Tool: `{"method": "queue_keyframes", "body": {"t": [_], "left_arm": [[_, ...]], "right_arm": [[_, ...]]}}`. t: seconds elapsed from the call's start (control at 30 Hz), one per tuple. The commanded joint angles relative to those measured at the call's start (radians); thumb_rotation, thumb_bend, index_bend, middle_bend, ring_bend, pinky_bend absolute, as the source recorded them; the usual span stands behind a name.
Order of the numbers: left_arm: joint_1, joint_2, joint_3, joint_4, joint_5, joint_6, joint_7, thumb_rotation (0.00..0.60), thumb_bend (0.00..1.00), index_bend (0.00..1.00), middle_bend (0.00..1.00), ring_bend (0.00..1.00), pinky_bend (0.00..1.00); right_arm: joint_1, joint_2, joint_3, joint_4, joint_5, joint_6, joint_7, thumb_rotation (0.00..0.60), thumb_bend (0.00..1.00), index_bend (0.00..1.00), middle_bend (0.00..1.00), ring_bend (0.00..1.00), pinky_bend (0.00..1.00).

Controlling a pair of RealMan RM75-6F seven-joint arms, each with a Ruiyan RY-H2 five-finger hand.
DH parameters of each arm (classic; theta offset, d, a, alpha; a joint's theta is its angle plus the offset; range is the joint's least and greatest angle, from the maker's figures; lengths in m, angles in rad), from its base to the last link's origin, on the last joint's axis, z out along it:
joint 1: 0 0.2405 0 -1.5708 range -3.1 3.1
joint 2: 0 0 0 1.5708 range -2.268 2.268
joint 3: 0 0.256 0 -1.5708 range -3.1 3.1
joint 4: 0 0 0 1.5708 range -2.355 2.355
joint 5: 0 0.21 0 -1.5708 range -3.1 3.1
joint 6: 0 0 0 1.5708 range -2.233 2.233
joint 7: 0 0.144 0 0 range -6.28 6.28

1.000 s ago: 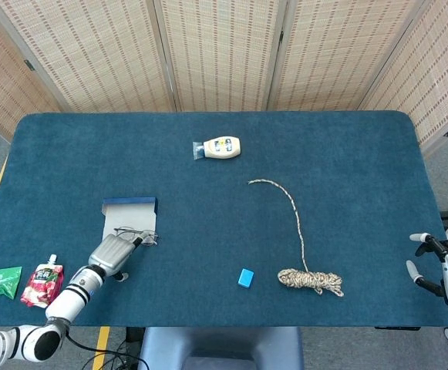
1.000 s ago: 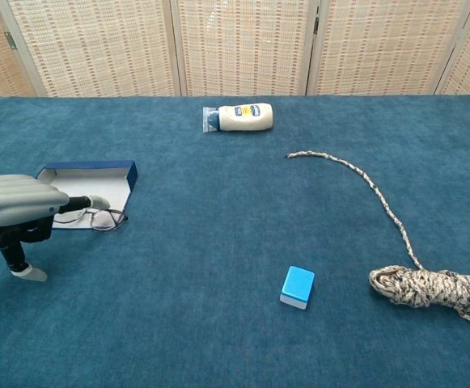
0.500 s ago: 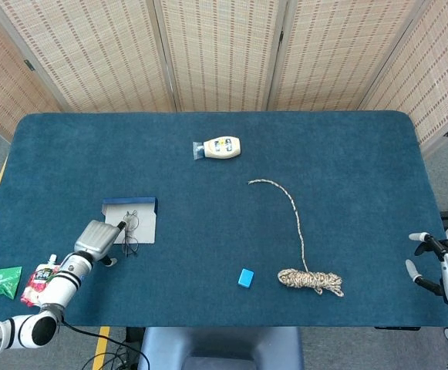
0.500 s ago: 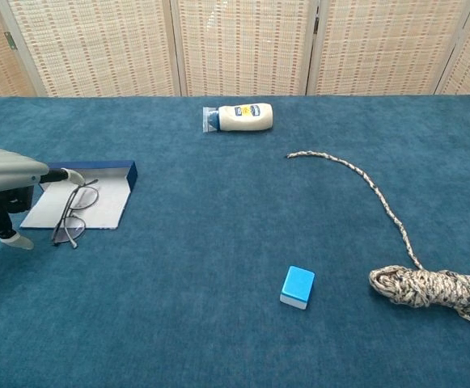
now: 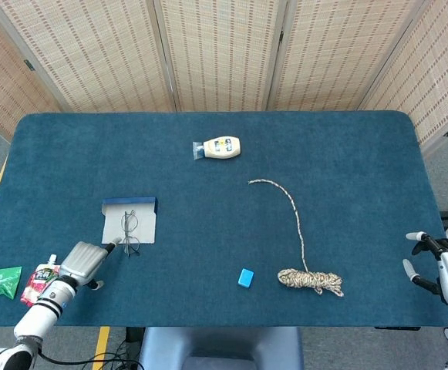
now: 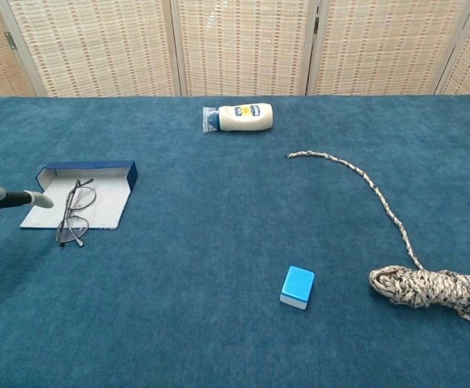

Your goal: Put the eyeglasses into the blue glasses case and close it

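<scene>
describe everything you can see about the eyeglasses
The eyeglasses are a thin, dark wire-framed pair with clear rounded lenses, lying flat and folded. They rest on the pale inner surface of the open blue glasses case, with the near lens hanging past its front edge onto the table. The long axis runs roughly from front to back. Nothing holds them: the left hand is apart from them, one finger pointing towards the case. Finer details are too small to tell.

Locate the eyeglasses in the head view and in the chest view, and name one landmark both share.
Head view: eyeglasses left of centre, overlapping the near edge of the open blue glasses case.
Chest view: eyeglasses at far left, on the same case.
Shared landmark: the white bottle.
</scene>
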Motion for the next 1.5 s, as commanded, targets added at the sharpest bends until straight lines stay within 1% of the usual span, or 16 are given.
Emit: {"method": "queue_keyframes", "body": {"t": [0.03, 0.27, 0.6, 0.77, 0.87, 1.0, 1.2, 1.37, 1.5], "left_arm": [[-0.004, -0.005, 0.01, -0.004, -0.01, -0.015, 0.02, 0.6, 0.22, 0.0, 0.99, 0.95, 0.95], [-0.033, -0.032, 0.007, 0.012, -0.067, -0.052, 0.06, 0.6, 0.22, 0.0, 0.99, 0.95, 0.95], [-0.102, -0.099, -0.044, 0.102, -0.122, -0.111, 0.059, 0.6, 0.22, 0.0, 0.99, 0.95, 0.95], [-0.135, -0.109, -0.071, 0.137, -0.155, -0.123, 0.058, 0.6, 0.22, 0.0, 0.99, 0.95, 0.95], [-0.159, -0.115, -0.081, 0.166, -0.193, -0.137, 0.065, 0.6, 0.22, 0.0, 0.99, 0.95, 0.95], [-0.183, -0.117, -0.081, 0.19, -0.238, -0.146, 0.08, 0.6, 0.22, 0.0, 0.99, 0.95, 0.95], [-0.205, -0.124, -0.072, 0.207, -0.275, -0.152, 0.089, 0.6, 0.22, 0.0, 0.99, 0.95, 0.95], [-0.224, -0.139, -0.069, 0.247, -0.319, -0.166, 0.09, 0.6, 0.22, 0.0, 0.99, 0.95, 0.95], [-0.23, -0.137, -0.069, 0.265, -0.343, -0.156, 0.086, 0.6, 0.22, 0.0, 0.99, 0.95, 0.95]], "right_arm": [[0.0, -0.001, 0.0, 0.0, -0.001, 0.001, 0.001, 0.6, 0.34, 0.33, 0.53, 0.46, 0.31], [-0.001, 0.002, 0.0, 0.001, -0.002, 0.005, 0.003, 0.6, 0.34, 0.33, 0.53, 0.46, 0.31], [-0.008, 0.004, 0.0, 0.005, 0.001, 0.012, 0.01, 0.6, 0.34, 0.33, 0.53, 0.46, 0.31], [-0.01, 0.004, 0.0, 0.006, 0.004, 0.013, 0.011, 0.6, 0.34, 0.33, 0.53, 0.46, 0.31], [-0.01, 0.004, 0.0, 0.005, 0.003, 0.012, 0.01, 0.6, 0.34, 0.33, 0.53, 0.47, 0.31], [-0.011, 0.004, 0.001, 0.005, 0.005, 0.012, 0.009, 0.6, 0.34, 0.33, 0.53, 0.47, 0.31], [-0.009, 0.004, 0.001, 0.004, 0.005, 0.008, 0.006, 0.6, 0.34, 0.33, 0.53, 0.47, 0.31], [-0.008, 0.005, 0.002, 0.002, 0.004, 0.008, 0.004, 0.6, 0.34, 0.33, 0.53, 0.47, 0.31], [-0.009, 0.007, 0.002, -0.001, 0.005, 0.01, 0.001, 0.6, 0.34, 0.33, 0.53, 0.47, 0.31]]}}
